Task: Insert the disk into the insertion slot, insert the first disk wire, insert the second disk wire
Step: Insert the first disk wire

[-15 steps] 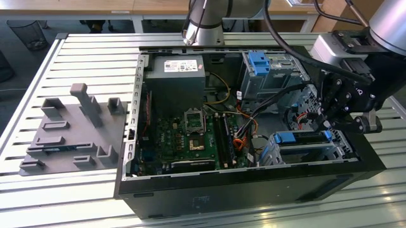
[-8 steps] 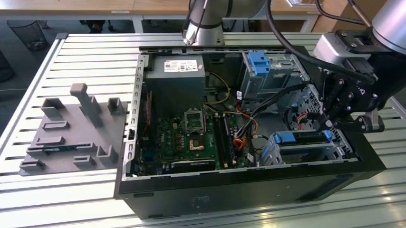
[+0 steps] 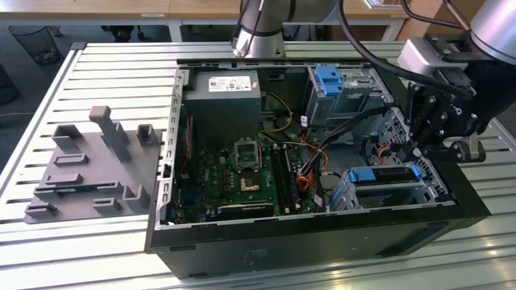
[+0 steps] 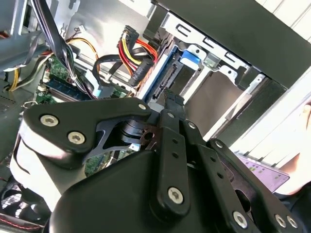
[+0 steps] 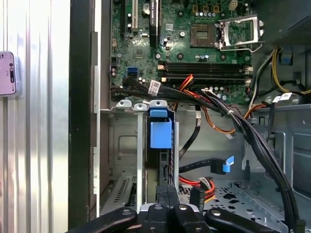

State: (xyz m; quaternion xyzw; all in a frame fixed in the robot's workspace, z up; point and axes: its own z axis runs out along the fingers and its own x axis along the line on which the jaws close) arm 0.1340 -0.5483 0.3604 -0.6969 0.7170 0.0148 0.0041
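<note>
The disk (image 3: 383,175), silver in a bright blue carrier, lies in the insertion slot (image 3: 395,196) at the case's front corner on the exterior view's right. In the first wrist view the disk (image 5: 160,134) appears edge-on between the slot's perforated metal walls (image 5: 121,145). My gripper (image 5: 168,201) hangs just off the disk's connector end with its fingers pressed together and nothing visible between them; its fingertip (image 4: 173,100) sits beside that edge. A red-and-yellow wire bundle with a black plug (image 4: 138,73) and a black cable with a blue plug (image 5: 227,165) lie loose nearby.
A taller grey cage with a blue tab (image 3: 330,75) stands at the case's front. The motherboard (image 3: 241,175) and thick black cable bundles (image 5: 243,126) fill the middle. A grey fixture plate (image 3: 93,166) lies on the slatted table. A pale purple device (image 5: 7,73) is held in a person's hand outside the case wall.
</note>
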